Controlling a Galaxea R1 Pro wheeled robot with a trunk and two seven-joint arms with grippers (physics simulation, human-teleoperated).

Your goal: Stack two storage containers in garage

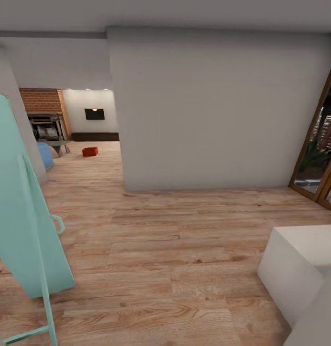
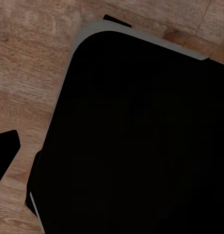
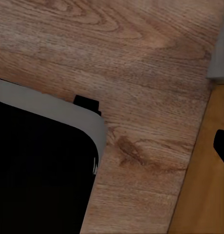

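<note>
Right wrist view: wood plank flooring with brown grain covers most of the frame. A large black rounded-corner body with a pale grey rim overlaps the planks; a small black tab sits at its rim. A smooth orange-tan wooden strip borders the planks, touching them. A grey block edge lies beside it. A dark shape overlaps the strip; its identity cannot be told.

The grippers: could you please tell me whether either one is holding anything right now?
It cannot be told. Both wrist views show wood floor and a dark body, with no fingers clearly seen. One container sits far off in the living room.
</note>
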